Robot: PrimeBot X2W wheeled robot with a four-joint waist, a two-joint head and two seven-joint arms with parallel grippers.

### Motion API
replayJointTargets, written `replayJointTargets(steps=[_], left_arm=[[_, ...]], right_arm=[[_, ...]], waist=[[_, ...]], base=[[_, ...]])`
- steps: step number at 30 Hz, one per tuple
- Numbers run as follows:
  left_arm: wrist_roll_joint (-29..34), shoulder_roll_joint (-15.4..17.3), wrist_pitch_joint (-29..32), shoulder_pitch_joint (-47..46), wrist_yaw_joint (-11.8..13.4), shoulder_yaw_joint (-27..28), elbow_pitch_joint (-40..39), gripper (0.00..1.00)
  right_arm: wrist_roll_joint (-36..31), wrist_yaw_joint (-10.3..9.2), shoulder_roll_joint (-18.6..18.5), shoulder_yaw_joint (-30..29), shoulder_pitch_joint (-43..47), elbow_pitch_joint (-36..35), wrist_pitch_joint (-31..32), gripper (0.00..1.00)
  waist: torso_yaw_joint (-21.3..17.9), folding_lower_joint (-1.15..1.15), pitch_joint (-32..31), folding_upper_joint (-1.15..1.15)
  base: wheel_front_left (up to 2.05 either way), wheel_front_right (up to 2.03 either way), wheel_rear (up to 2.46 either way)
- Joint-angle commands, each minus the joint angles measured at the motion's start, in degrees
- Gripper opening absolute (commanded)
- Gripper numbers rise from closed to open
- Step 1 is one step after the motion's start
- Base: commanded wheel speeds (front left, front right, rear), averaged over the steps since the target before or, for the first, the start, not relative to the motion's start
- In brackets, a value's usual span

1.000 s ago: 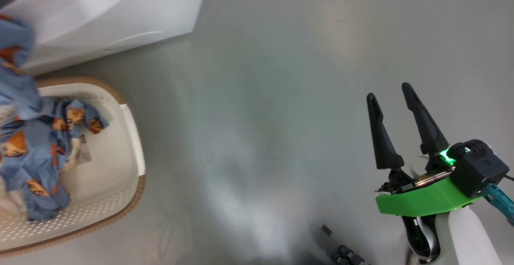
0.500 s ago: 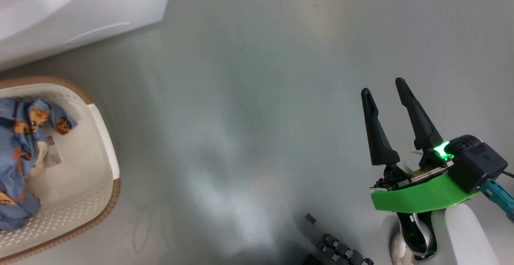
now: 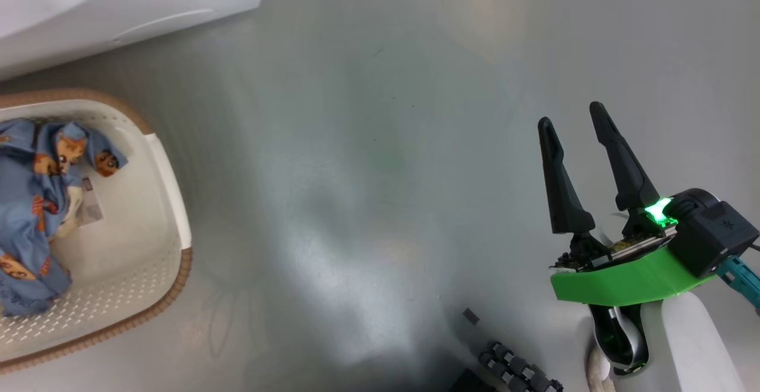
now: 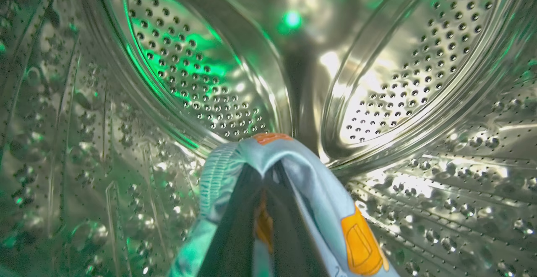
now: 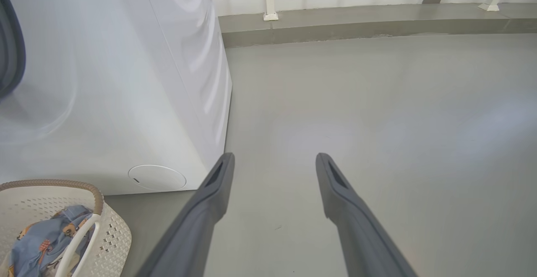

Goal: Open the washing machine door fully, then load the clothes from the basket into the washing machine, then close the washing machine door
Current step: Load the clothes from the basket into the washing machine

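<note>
Deep inside the steel drum (image 4: 188, 67), the left tool (image 4: 264, 176) is closed on a soft, probably light garment (image 4: 319, 189) by a bunched fold; more clothes (image 3: 29, 202) wait in the basket (image 3: 178, 202), left of the open, empty right tool (image 3: 571, 117).

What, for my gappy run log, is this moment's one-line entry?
phase: loading | left gripper: shut on garment, inside drum | right gripper: open, above floor | basket: clothes inside

A second ago part of the clothes (image 3: 27, 214) hung high over the basket (image 3: 175, 202) at nine o'clock in the head view; that cloth is gone. The camera has swung, shifting basket and washing machine (image 3: 119, 6) slightly toward nine o'clock.
</note>
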Motion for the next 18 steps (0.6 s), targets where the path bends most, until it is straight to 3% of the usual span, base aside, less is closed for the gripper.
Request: replayJointTargets(steps=[1,2,3,18], left_arm=[[-0.5,1.9,0.7,1.6,-0.4,0.5,-1.1,0.25],[-0.8,1.7,1.2,1.8,-0.5,0.5,-1.2,0.76],[-1.0,1.5,1.4,2.2,-0.5,0.4,-1.4,1.0],[-1.5,-0.4,2.7,13.8,3.6,-0.7,-12.8,1.0]], right_arm=[[0.1,0.35,-0.4,1.0,0.4,-1.4,-0.7,1.0],[0.0,0.35,-0.4,1.0,0.3,-1.4,-0.7,1.0],[-0.1,0.35,-0.4,0.9,0.2,-1.3,-0.7,1.0],[-1.1,0.35,-0.4,-0.2,-0.4,-1.3,-0.7,1.0]], waist=[[0.6,-0.01,0.0,0.0],[0.8,-0.01,0.0,0.0],[1.1,-0.01,-0.1,0.0],[4.7,-0.01,-2.7,0.0]], base=[[0.0,0.0,0.0],[0.0,0.0,0.0],[0.0,0.0,0.0],[0.0,0.0,0.0]])
